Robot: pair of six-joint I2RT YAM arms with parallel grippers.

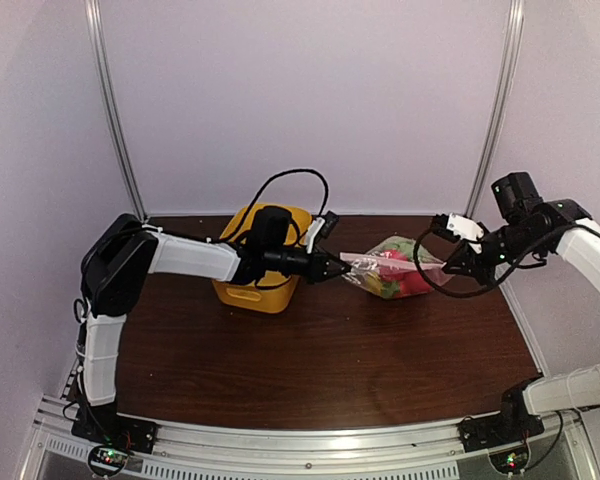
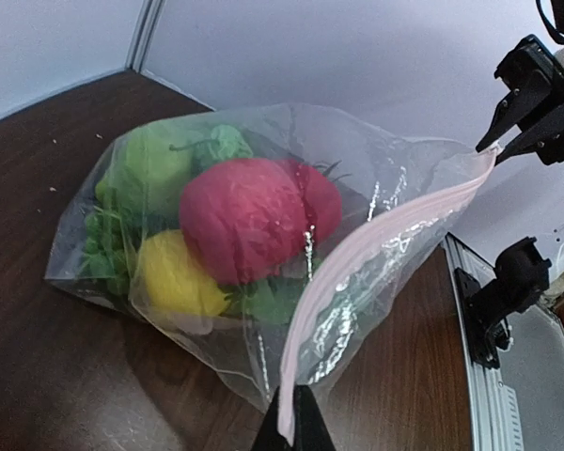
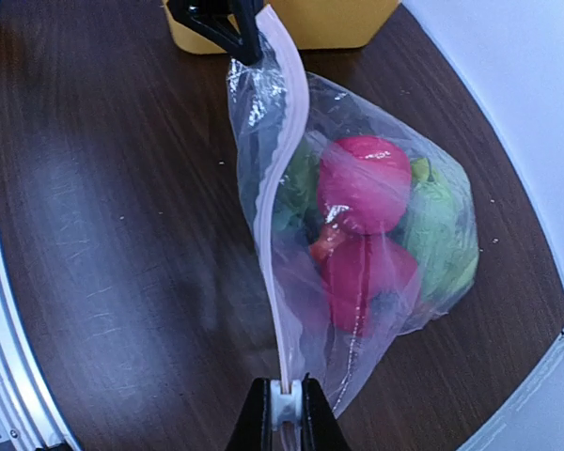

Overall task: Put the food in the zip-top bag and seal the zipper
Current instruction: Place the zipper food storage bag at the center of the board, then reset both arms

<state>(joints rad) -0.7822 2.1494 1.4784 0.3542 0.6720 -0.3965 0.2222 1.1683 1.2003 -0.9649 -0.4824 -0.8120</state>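
Observation:
The zip-top bag (image 1: 395,270) hangs stretched between my two grippers just above the table, behind centre. The food shows through it: a red round piece (image 2: 254,216), a yellow one (image 2: 174,272) and green ones (image 2: 155,164). The zipper (image 2: 385,235) is a pale pink strip running taut along the bag's top edge. My left gripper (image 2: 296,418) is shut on the left end of the zipper. My right gripper (image 3: 284,409) is shut on the white slider (image 3: 284,402) at the zipper's right end. The strip (image 3: 280,188) looks closed along its length.
The yellow basket (image 1: 245,290) stands at the back left, just behind the left gripper (image 1: 338,268), and shows in the right wrist view (image 3: 301,23). Dark wooden table (image 1: 320,370) with a metal rail along its near edge; white walls close behind and at the sides.

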